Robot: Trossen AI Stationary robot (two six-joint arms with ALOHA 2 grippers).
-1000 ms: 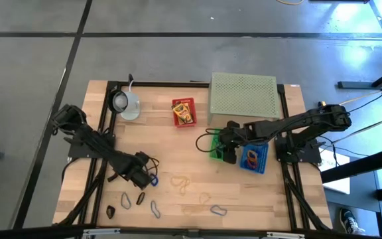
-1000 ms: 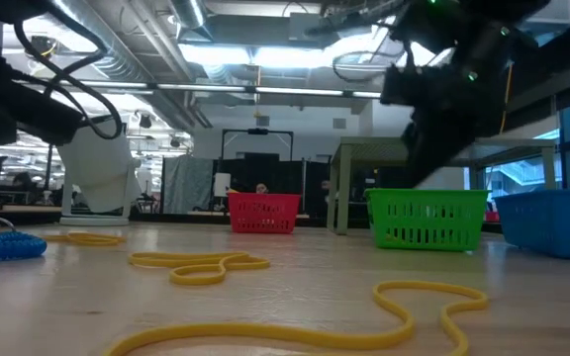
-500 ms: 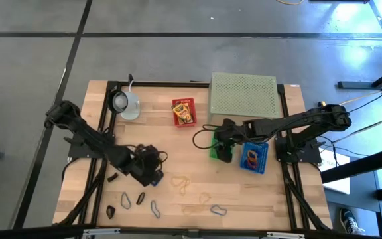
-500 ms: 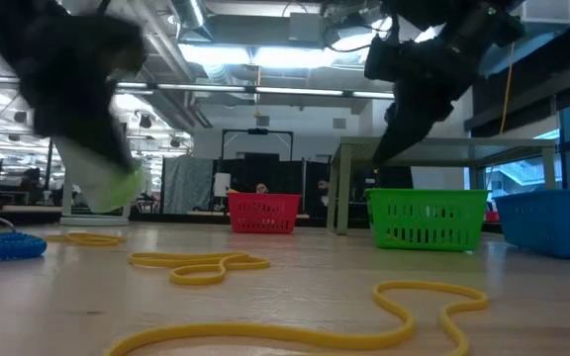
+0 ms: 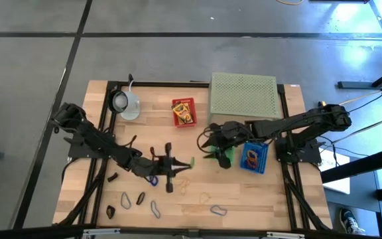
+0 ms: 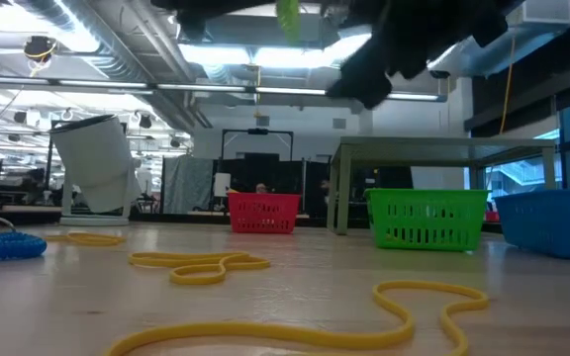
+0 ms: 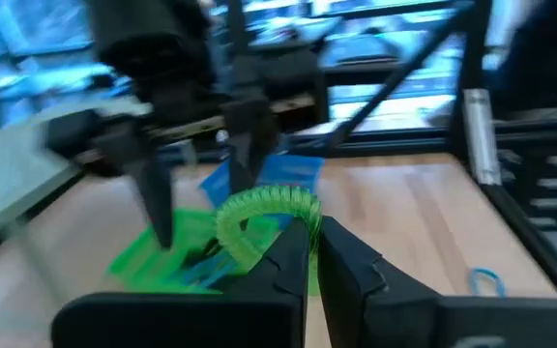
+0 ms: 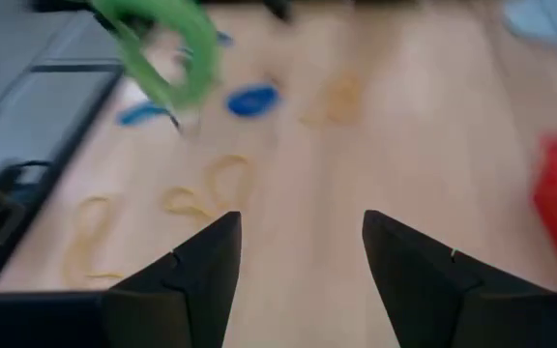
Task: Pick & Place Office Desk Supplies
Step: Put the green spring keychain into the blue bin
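The left gripper (image 5: 190, 162) is pinched tight on a green coil (image 7: 259, 215), a springy loop, and it's up off the table over the middle of the desk. Seen past the fingers the coil arcs up out of the fingertips and curls over, so its long run goes roughly crosswise to the fingers, toward the right arm. The right gripper (image 5: 211, 147) hangs just beyond it with fingers spread wide, nothing in them, right next to the green basket (image 5: 225, 153) and blue basket (image 5: 253, 157). Down on the wood table (image 5: 270, 196) there are yellow bands (image 6: 198, 265) lying flat, one a long squiggle stretched across the front, plus a blue coil (image 6: 5, 245) at the left edge. Further back is a red basket (image 5: 184, 111) with a yellow box in it, a white mug (image 5: 127, 104) at the far left corner and a pale green perforated stand (image 5: 243, 93) at the far right. Some dark clips (image 5: 111, 211) and blue loops (image 5: 155, 209) sit along the near edge. Behind it all is an open lab with ceiling strip lights, ducts and dark floor.
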